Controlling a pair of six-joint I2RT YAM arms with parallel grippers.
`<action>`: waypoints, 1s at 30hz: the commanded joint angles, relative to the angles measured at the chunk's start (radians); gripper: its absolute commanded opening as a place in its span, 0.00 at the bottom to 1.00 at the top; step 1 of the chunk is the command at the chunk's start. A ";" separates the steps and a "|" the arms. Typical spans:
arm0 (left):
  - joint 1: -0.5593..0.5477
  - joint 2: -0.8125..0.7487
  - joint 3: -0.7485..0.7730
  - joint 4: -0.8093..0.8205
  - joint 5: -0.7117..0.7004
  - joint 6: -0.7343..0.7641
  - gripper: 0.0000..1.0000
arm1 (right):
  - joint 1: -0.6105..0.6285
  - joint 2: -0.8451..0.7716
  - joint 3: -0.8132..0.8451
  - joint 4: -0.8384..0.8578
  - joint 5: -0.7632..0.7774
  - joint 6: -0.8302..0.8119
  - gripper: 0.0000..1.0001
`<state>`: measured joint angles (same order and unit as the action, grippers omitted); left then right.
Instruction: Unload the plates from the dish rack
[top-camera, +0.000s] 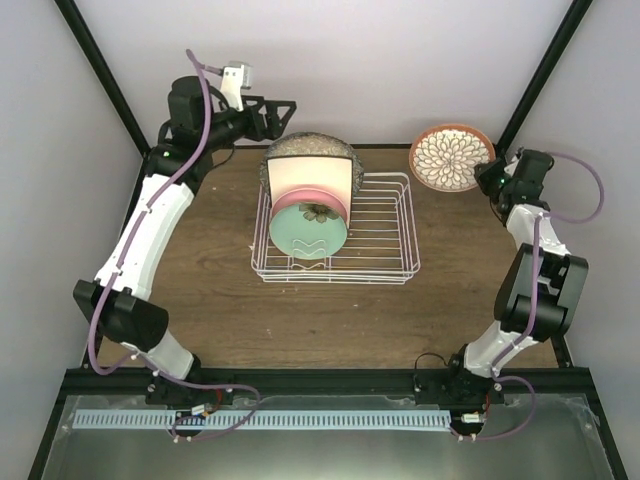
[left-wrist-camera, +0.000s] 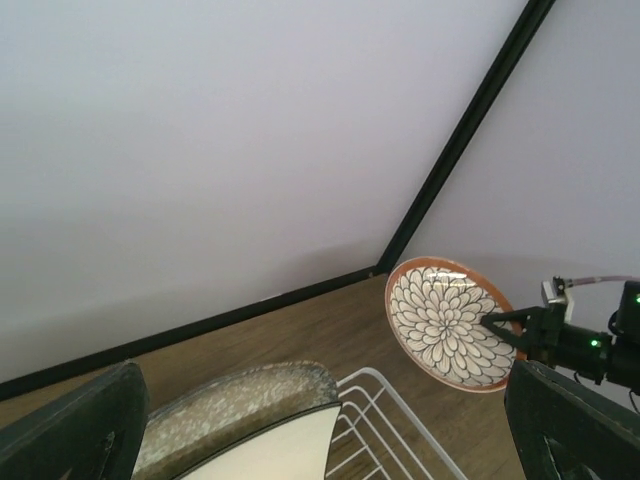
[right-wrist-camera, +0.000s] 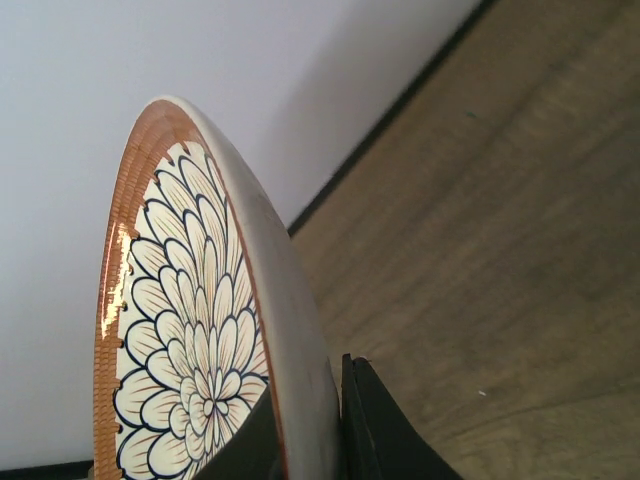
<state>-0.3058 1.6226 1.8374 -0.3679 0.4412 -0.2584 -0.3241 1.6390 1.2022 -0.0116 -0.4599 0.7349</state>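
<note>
Filling the right wrist view, the small floral plate (right-wrist-camera: 190, 340) stands on edge, its reddish rim and cream petals facing left. The right gripper (right-wrist-camera: 315, 432) pinches its lower edge, one dark finger on either side of the rim.

From above, this plate (top-camera: 452, 157) is above the far right corner of the wooden table (top-camera: 220, 320), well apart from the dish rack (top-camera: 410, 232). It is held clear of the table.

The white wire rack lies mid-table. Four plates stand upright in its left half, front to back: mint-green plate (top-camera: 308, 238) with a flower mark, pink plate (top-camera: 287, 206), cream square plate (top-camera: 310, 175), and speckled grey plate (top-camera: 310, 144) at the rear.

The left gripper (top-camera: 285, 117) hovers high above and to the left of the speckled plate, touching nothing. Its wrist view shows its fingers (left-wrist-camera: 70, 430) spread wide at the two bottom corners, with the speckled plate's rim between them below.
</note>
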 joint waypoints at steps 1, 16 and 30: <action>0.025 -0.049 -0.066 0.005 0.037 -0.013 0.99 | -0.017 0.024 -0.021 0.172 0.027 0.086 0.01; 0.084 -0.132 -0.152 0.001 0.063 -0.024 0.99 | -0.021 0.242 -0.003 0.158 0.159 0.139 0.01; 0.115 -0.147 -0.179 -0.010 0.083 -0.024 0.99 | -0.022 0.361 0.097 0.043 0.212 0.183 0.25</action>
<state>-0.2028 1.5005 1.6661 -0.3832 0.5053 -0.2810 -0.3393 2.0068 1.2297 0.0216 -0.2619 0.8894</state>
